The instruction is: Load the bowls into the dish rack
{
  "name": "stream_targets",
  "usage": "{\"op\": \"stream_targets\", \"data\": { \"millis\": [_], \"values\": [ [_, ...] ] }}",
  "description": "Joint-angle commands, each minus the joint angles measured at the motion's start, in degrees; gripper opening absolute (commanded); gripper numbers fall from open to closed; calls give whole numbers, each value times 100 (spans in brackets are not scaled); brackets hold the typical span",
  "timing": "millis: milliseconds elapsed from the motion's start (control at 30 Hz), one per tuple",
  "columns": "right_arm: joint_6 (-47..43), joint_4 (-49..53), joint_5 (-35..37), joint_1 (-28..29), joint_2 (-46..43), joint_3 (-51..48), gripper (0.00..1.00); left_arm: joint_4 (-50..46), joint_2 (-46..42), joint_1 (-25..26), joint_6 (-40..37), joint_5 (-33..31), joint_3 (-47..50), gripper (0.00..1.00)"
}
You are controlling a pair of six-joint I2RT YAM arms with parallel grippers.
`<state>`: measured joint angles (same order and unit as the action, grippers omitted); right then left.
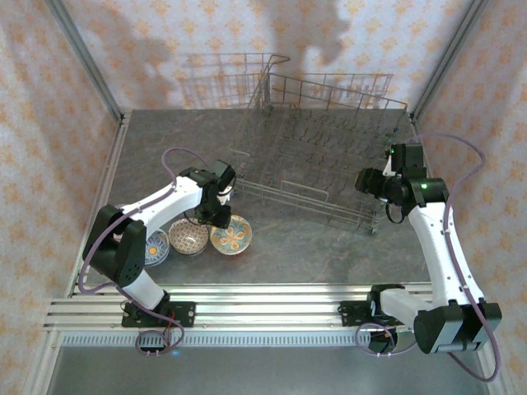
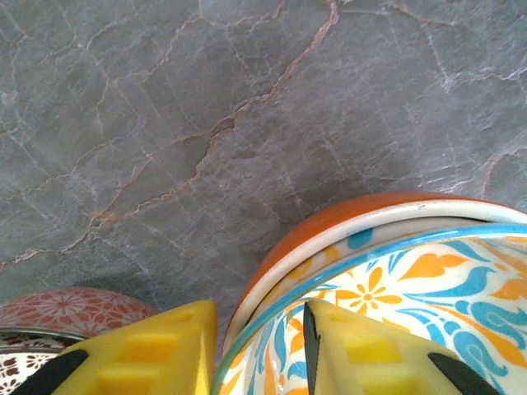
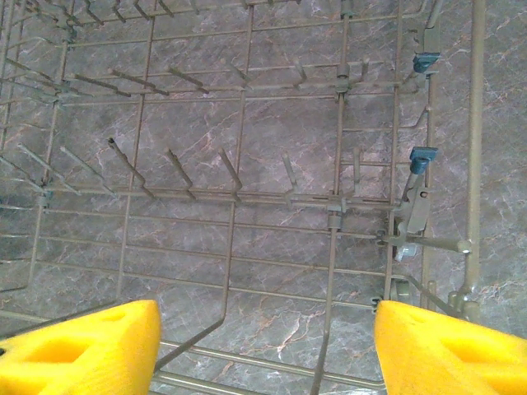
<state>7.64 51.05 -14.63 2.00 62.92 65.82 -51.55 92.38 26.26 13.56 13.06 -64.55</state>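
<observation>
As the table [image 1: 329, 251] is the biggest thing here: grey marble slab, patterned walls round it. Rack [image 1: 321, 156] sits on it toward the back, centre-right, skewed to the table edges.

Right arm [image 1: 440, 247] reaches in from the right. Left arm [image 1: 156, 206] bends over the front-left area.

Three bowls sit in a row front-left, well apart from the rack and outside it:
- blue bowl [image 1: 155, 245], far left
- middle bowl [image 1: 188, 236], just beside it, red-patterned outside in the left wrist view [image 2: 74, 309]
- orange bowl [image 1: 230, 236], rightmost, floral inside [image 2: 428, 280]. Wrist view suggests two nested rims, can't confirm.

Right gripper [image 1: 366, 179] hovers above the rack's right side. In its wrist view [image 3: 268, 354] the jaws stand wide apart with nothing between them, only tines and marble below.

Left gripper [image 1: 216, 216] is down at the orange bowl's back-left rim. Wrist view [image 2: 259, 362]: yellow pads [image 2: 148, 350] straddle the rim, one outside the wall and one inside, both very close to it. It's not actually clamped yet.
</observation>
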Motion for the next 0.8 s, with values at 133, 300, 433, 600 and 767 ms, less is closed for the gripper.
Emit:
{"op": "stream_targets", "data": {
  "millis": [133, 300, 433, 600, 767],
  "values": [
    [-87, 33, 57, 29, -43, 21, 69, 506, -263, 28, 704, 275, 354, 24],
    [-100, 27, 53, 29, -40, 5, 69, 757, -449, 28, 1195, 287, 535, 20],
    [-96, 19, 57, 29, -42, 9, 69, 955, -644, 29, 1466, 309, 646, 18],
    [-105, 20, 40, 29, -49, 10, 69, 922, -830, 31, 1541, 311, 732, 19],
    [-105, 20, 12, 29, -59, 8, 69, 562, -715, 96, 1440, 44, 678, 28]
  ]
}}
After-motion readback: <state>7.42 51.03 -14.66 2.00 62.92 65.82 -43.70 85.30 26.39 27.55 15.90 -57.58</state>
